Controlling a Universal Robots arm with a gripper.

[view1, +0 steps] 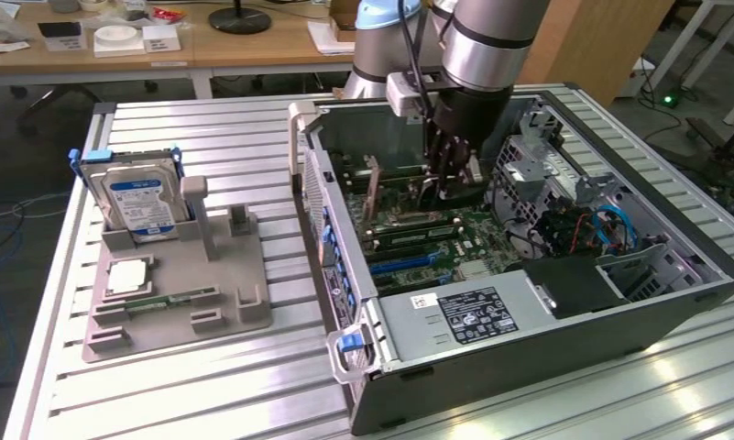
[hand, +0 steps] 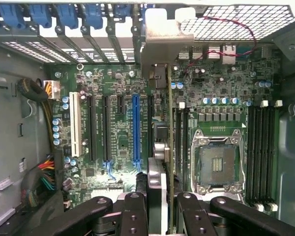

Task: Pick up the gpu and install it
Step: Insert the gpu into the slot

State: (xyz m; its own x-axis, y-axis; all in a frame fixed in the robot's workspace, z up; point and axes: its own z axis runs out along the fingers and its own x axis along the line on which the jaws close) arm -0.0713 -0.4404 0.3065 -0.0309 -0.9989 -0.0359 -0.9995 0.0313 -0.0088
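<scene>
Gpu (hand: 161, 140) clenched edge-on in jaws, frame centre, above motherboard (hand: 118, 132); seating could be jammed by tilt or offset.

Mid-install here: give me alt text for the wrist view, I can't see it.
The gripper holds the graphics card edge-on over the motherboard, its metal bracket toward the row of blue clips. The processor socket beside it is empty.

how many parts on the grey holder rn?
3: hard drive upright at the far end, CPU flat nearer the camera, memory stick lying beside the CPU. Drive could hide more.
</scene>
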